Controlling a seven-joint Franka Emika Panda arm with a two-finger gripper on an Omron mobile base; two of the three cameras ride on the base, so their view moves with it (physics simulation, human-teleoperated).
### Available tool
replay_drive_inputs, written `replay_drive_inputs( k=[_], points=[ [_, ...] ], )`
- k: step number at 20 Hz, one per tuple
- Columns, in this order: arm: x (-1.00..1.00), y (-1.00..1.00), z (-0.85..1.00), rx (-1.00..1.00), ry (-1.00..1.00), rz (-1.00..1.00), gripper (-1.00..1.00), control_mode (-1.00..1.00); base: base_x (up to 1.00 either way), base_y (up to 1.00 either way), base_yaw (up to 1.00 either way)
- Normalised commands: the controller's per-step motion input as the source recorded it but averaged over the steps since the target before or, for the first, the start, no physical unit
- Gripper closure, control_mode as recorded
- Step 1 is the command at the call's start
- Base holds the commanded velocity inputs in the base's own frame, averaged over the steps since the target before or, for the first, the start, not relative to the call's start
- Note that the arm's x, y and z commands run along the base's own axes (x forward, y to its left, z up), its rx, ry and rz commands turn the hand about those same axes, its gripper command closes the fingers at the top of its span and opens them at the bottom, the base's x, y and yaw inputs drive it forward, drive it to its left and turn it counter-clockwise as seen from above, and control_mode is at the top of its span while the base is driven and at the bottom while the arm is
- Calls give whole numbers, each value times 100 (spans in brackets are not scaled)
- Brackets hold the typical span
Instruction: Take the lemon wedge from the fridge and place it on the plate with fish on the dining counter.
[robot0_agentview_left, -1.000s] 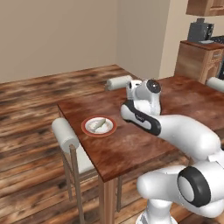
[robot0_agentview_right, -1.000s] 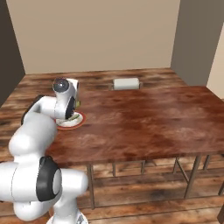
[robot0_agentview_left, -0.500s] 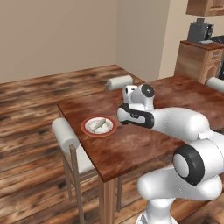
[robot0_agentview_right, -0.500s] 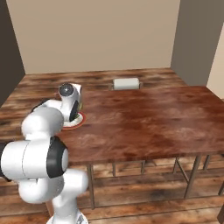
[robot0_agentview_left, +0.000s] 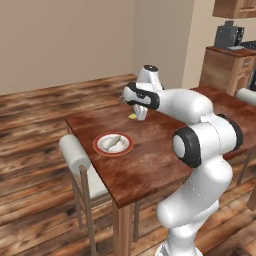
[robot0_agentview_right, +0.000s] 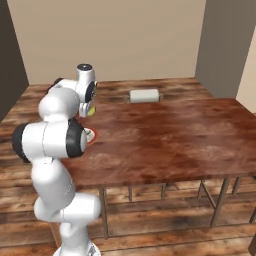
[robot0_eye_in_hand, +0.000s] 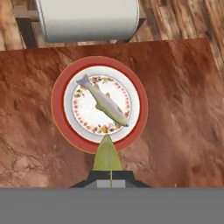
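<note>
Lemon wedge (robot0_agentview_left: 132, 116) held above dining counter (robot0_agentview_left: 150, 155) beyond plate (robot0_agentview_left: 113, 144)

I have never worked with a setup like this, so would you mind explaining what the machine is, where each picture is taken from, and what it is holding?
This is a rendered kitchen scene with a white robot arm on a base that can drive. Two pictures come from cameras on the base, behind the arm to its left and right. The third comes from a camera on the hand, looking along the gripper. The arm reaches over the dining counter, a reddish-brown wooden tabletop with white-cushioned stools. On it sits the plate with fish, red-rimmed with a white centre. The gripper is shut on the lemon wedge, a small yellow-green piece that the hand view shows just at the plate's rim, held above the counter and not yet set down.
</note>
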Motion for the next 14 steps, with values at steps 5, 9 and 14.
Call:
replay_drive_inputs(
  k=[5, 9, 14],
  points=[
    [10, 20, -56, -13, 0, 2, 100, -100, 0, 0, 0],
    [23, 25, -62, -15, 0, 6, 100, -100, 0, 0, 0],
    [19, 19, -45, -10, 0, 5, 100, -100, 0, 0, 0]
  ],
)
